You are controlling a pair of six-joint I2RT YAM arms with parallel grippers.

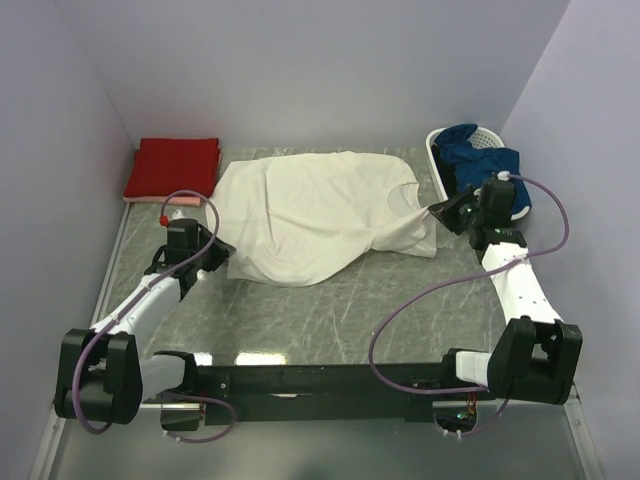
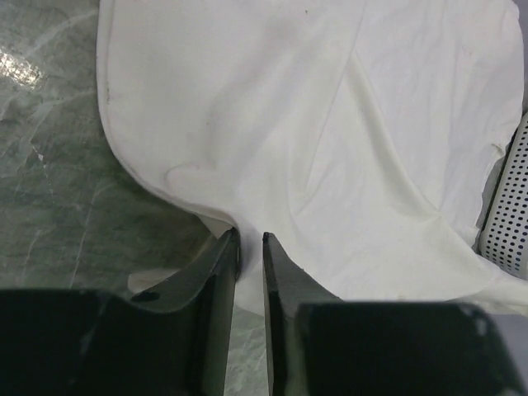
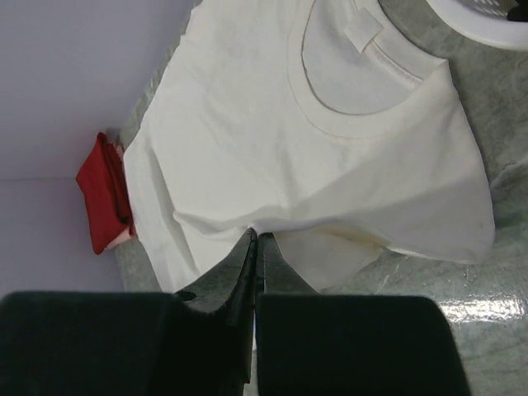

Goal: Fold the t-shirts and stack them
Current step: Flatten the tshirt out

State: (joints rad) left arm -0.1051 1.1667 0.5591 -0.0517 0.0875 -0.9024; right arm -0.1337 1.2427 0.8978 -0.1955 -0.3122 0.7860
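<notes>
Well, my left pincer (image 2: pixel 250 247) was open and my right pincer (image 3: pixel 257 243) pinched an edge of the cream shirt (image 1: pixel 320 215) on the table (image 1: pixel 330 320). If that thin grip slipped, the fold could go crooked.

Top cam: high, near edge, looks down on whole table (image 1: pixel 330 300). Left wrist: close, low, facing cream shirt (image 2: pixel 330 124). Right wrist: a bit higher (red shirt (image 3: pixel 103 202) at frame left). All three share the cream shirt.
</notes>
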